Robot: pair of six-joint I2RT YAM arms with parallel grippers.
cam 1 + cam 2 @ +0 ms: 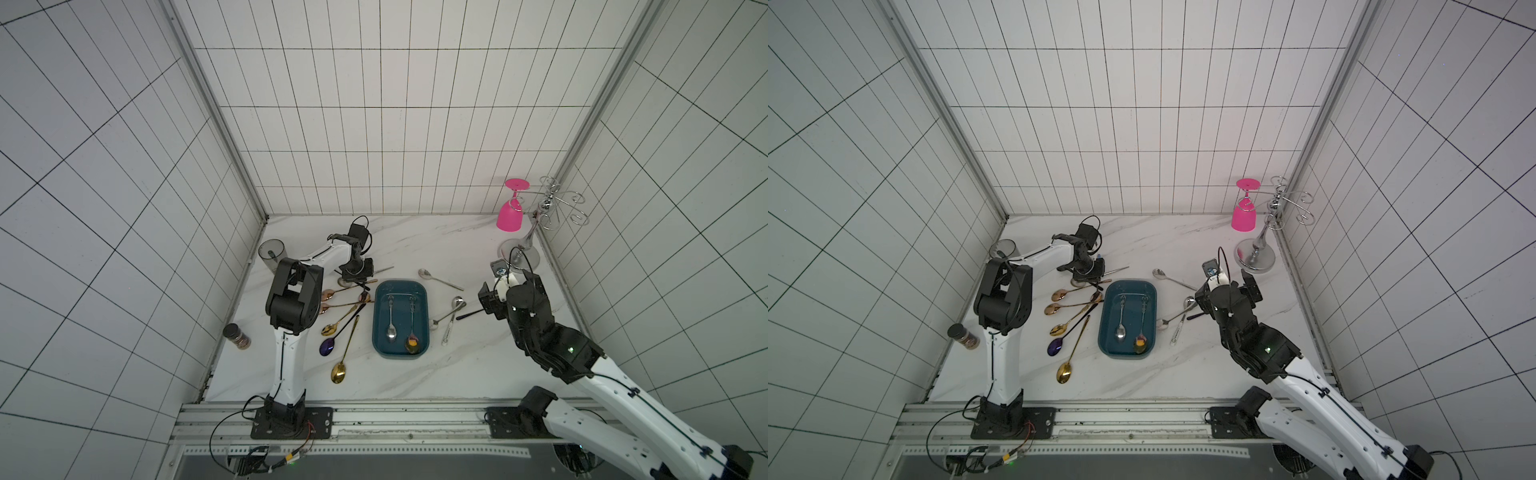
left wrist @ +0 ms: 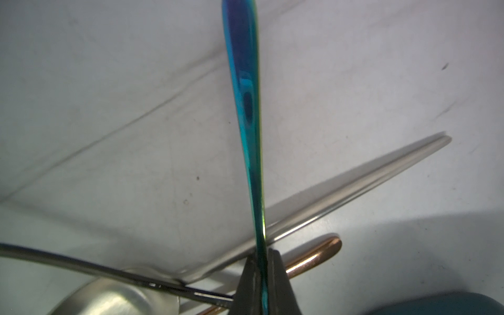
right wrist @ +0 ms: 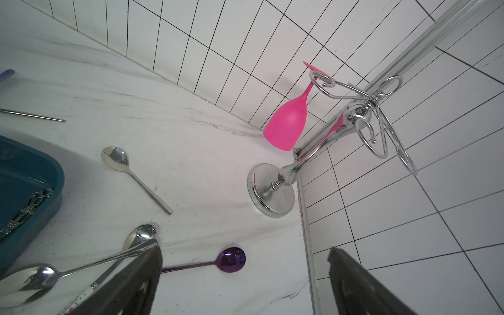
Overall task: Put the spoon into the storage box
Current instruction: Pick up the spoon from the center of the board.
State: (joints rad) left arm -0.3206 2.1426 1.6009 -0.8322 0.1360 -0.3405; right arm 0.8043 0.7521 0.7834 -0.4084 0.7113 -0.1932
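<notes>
My left gripper (image 2: 262, 253) is shut on the thin handle of an iridescent blue-green spoon (image 2: 244, 95), which sticks out edge-on past the fingertips, low over the counter. In both top views this gripper (image 1: 358, 277) sits just behind the box's back left corner. The storage box (image 1: 379, 320) (image 1: 1104, 320) is a teal tub at mid-table holding a silver spoon (image 1: 391, 328) and a colourful-bowled spoon (image 1: 412, 343). My right gripper (image 3: 244, 248) (image 1: 510, 286) hangs open and empty to the right of the box, above a purple spoon (image 3: 231, 259).
A silver spoon (image 2: 354, 185), a rose-gold handle (image 2: 319, 253) and a dark handle (image 2: 81, 266) lie under the left gripper. Several gold and purple spoons (image 1: 339, 372) lie left of the box, silver ones (image 3: 120, 161) to its right. A grey cup (image 1: 272, 253), jar (image 1: 237, 336) and pink glass (image 1: 510, 214) on a chrome rack (image 1: 519, 257) stand at the edges.
</notes>
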